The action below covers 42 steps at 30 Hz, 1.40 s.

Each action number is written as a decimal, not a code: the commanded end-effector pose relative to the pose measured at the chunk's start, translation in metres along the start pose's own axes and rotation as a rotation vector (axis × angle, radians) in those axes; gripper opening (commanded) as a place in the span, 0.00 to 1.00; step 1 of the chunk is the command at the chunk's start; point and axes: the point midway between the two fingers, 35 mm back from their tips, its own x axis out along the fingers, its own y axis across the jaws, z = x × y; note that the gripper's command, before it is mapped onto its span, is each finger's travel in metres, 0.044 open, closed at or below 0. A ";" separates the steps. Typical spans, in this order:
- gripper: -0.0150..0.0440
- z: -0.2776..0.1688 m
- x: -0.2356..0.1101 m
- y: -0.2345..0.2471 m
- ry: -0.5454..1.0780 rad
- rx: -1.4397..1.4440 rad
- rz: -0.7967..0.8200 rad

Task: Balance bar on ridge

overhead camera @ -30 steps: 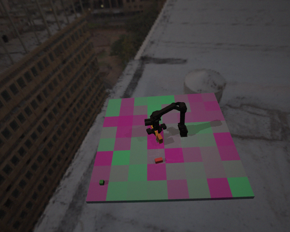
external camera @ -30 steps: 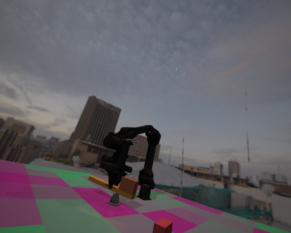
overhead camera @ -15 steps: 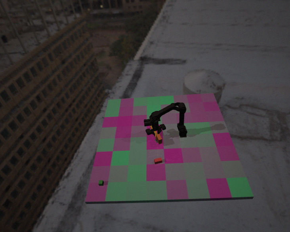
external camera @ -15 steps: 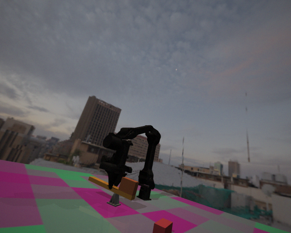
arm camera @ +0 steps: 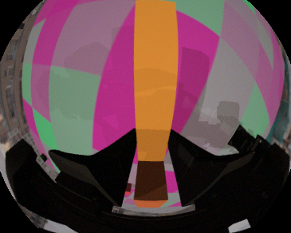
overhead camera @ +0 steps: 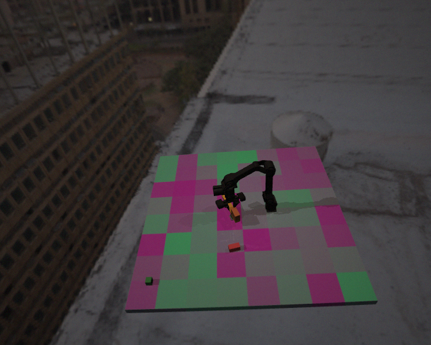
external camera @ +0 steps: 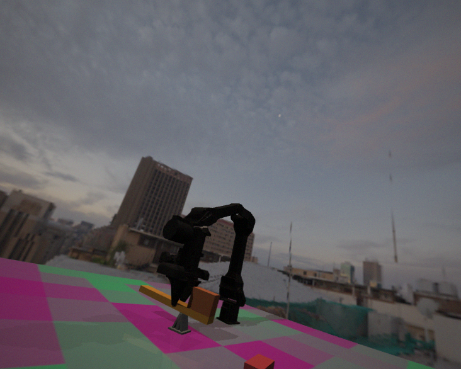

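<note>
A long orange bar (overhead camera: 235, 214) (external camera: 155, 295) (arm camera: 155, 57) has a darker brown block (external camera: 202, 301) at one end. My gripper (overhead camera: 229, 207) (external camera: 179, 301) (arm camera: 152, 132) points down and is shut on the bar near its middle. The bar lies across the top of a small grey ridge (external camera: 180, 323) that stands on the checkered table (overhead camera: 290, 289) (external camera: 24, 317). Both ends of the bar are off the table. I cannot tell whether the bar touches the ridge or hangs just above it. In the wrist view the bar hides the ridge.
A red block (overhead camera: 234, 246) (external camera: 259, 361) lies on the table in front of the bar. A small green cube (overhead camera: 148, 280) sits near the front left corner. The arm's base (overhead camera: 271, 203) (external camera: 227, 313) stands to the right of the bar's brown end.
</note>
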 end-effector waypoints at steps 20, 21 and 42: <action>0.25 0.000 0.002 0.000 -0.001 0.003 0.001; 0.25 0.000 0.002 0.000 -0.001 0.003 0.001; 0.25 0.000 0.004 0.000 -0.001 0.003 0.001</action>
